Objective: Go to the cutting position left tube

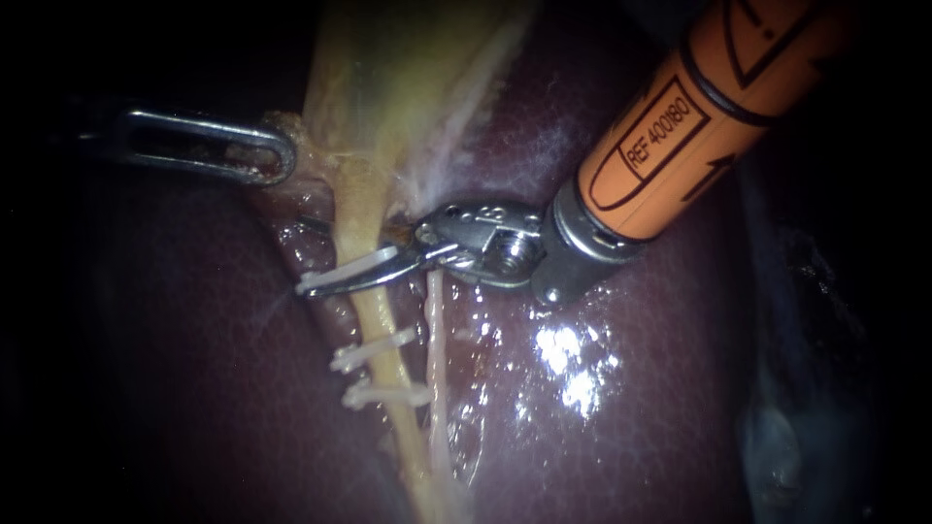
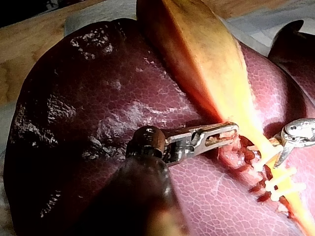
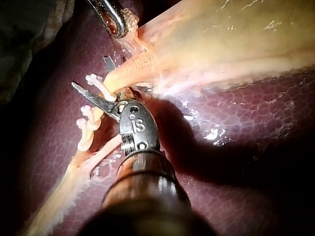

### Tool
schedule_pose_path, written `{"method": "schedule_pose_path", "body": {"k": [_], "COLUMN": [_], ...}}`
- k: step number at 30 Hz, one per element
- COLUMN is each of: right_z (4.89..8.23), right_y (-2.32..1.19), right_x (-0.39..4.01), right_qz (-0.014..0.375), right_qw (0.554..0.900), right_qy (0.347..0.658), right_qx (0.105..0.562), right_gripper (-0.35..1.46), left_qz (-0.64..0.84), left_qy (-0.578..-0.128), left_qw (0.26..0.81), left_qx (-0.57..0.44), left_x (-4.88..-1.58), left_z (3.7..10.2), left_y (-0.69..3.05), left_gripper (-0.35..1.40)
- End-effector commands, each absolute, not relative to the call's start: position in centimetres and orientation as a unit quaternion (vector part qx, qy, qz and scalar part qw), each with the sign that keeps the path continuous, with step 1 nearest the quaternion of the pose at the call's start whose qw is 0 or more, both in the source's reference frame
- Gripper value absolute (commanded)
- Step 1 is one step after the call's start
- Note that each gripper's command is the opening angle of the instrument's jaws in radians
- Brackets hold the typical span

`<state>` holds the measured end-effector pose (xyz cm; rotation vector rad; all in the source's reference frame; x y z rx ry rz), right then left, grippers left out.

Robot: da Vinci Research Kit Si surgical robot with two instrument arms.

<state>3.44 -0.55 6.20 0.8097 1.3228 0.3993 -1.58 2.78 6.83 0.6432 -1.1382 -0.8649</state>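
Endoscope view: the liver was dark red and wet, with glare right of lower centre. The frame margins were black.

The yellow gallbladder sat at upper centre and narrowed downward into the left tube at mid-frame. The paler right tube lay just beside it. Three white clips crossed the left tube: a top clip and two lower clips.

The right instrument came in from the upper right on an orange shaft. Its blades stood apart with the left tube in the gap (clearest in the right wrist view). The visible blade lay just under the top clip and nothing was gripped.

The left instrument, at upper left, had its jaws closed on a shred at the gallbladder's narrow end.

Left wrist view: a wooden bench top and a pale sheet showed beyond the liver.
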Motion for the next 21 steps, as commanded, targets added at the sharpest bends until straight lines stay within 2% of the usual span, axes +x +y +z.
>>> {"method": "schedule_pose_path", "body": {"k": [1, 8, 14, 21], "right_z": [6.21, 6.21, 6.26, 6.40], "right_y": [-0.55, -0.57, -0.67, -0.97], "right_x": [3.45, 3.44, 3.38, 3.34], "right_qz": [0.179, 0.179, 0.193, 0.193], "right_qw": [0.696, 0.695, 0.679, 0.697], "right_qy": [0.593, 0.592, 0.575, 0.504], "right_qx": [0.363, 0.366, 0.414, 0.473], "right_gripper": [1.35, 1.35, 1.35, 1.34], "left_qz": [-0.389, -0.389, -0.389, -0.387], "left_qy": [-0.513, -0.513, -0.513, -0.513], "left_qw": [0.708, 0.708, 0.708, 0.707], "left_qx": [0.290, 0.290, 0.293, 0.296], "left_x": [-1.58, -1.57, -1.51, -1.47], "left_z": [6.83, 6.82, 6.79, 6.75], "left_y": [2.78, 2.79, 2.82, 2.86], "left_gripper": [-0.35, -0.35, -0.35, -0.35]}}
